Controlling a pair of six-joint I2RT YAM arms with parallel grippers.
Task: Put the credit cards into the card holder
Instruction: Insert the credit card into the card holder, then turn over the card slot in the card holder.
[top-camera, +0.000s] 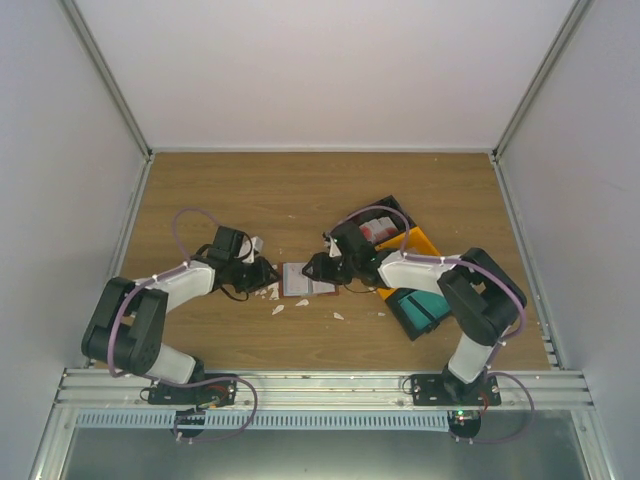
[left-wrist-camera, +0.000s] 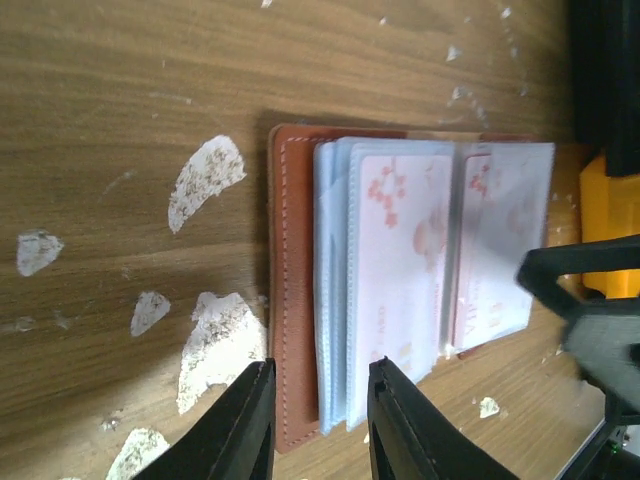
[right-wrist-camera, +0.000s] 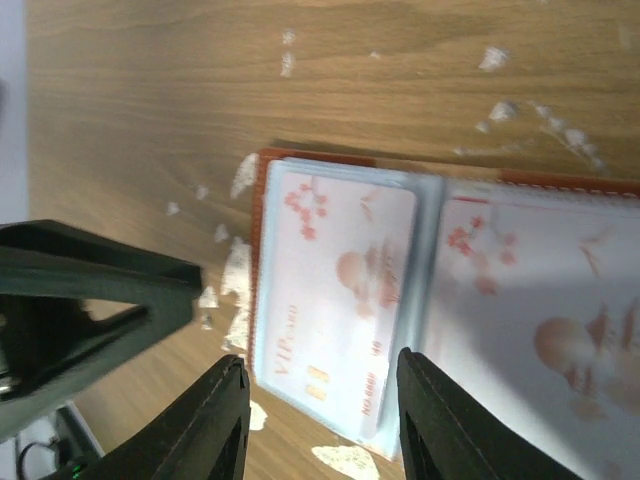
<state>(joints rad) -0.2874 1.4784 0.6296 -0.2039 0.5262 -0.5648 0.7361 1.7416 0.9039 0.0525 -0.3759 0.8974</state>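
Note:
The card holder (top-camera: 305, 280) lies open on the table between both grippers, its reddish-brown cover (left-wrist-camera: 290, 280) under pale blue-grey sleeves. A whitish-pink card (right-wrist-camera: 340, 290) lies on its left page and another (right-wrist-camera: 540, 320) on the right page; both also show in the left wrist view (left-wrist-camera: 400, 250). My left gripper (left-wrist-camera: 320, 400) is open, its fingers straddling the holder's left edge. My right gripper (right-wrist-camera: 320, 400) is open just over the near edge of the left-page card. More cards (top-camera: 378, 228) lie in a black bin, and teal ones (top-camera: 420, 308) in another.
Several white torn scraps (left-wrist-camera: 205, 180) lie on the wood around the holder's left side. A yellow bin (top-camera: 418, 245) sits between the black bins at the right, behind my right arm. Grey walls enclose the table.

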